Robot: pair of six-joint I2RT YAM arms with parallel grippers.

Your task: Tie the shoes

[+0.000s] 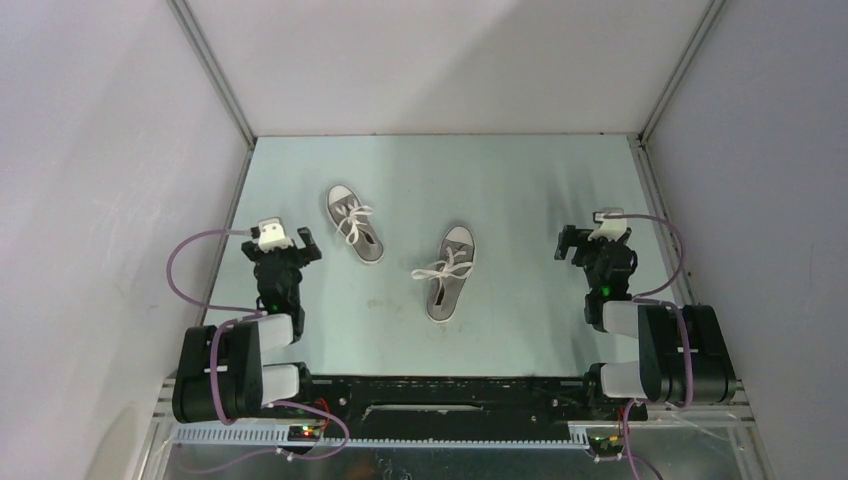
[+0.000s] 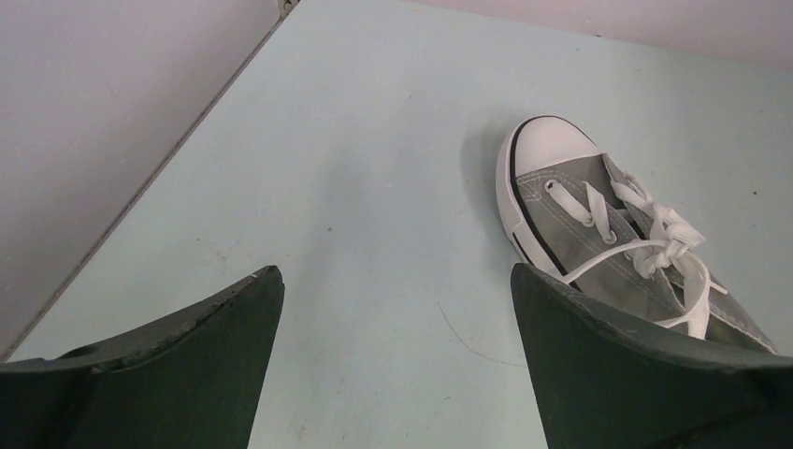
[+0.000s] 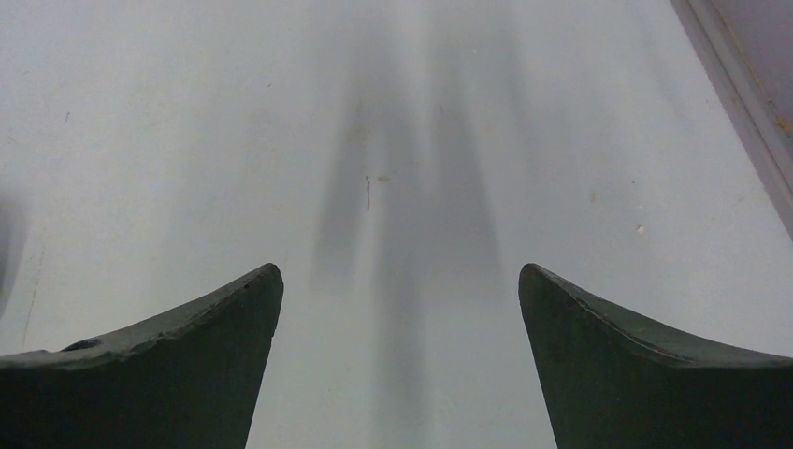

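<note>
Two small grey sneakers with white toe caps and white laces lie on the pale table. The left shoe (image 1: 354,223) lies toe toward the back left, its laces bunched in a knot over the tongue. It also shows in the left wrist view (image 2: 608,234), partly behind my right finger. The right shoe (image 1: 450,271) lies in the middle, toe toward the back, with lace ends spread to the left. My left gripper (image 1: 288,238) is open and empty, left of the left shoe. My right gripper (image 1: 588,238) is open and empty, well right of the right shoe, over bare table.
White walls with metal corner posts (image 1: 214,75) close the table on the left, back and right. The table's left edge (image 2: 168,159) runs close to my left gripper. The right wall's base (image 3: 739,94) runs near my right gripper.
</note>
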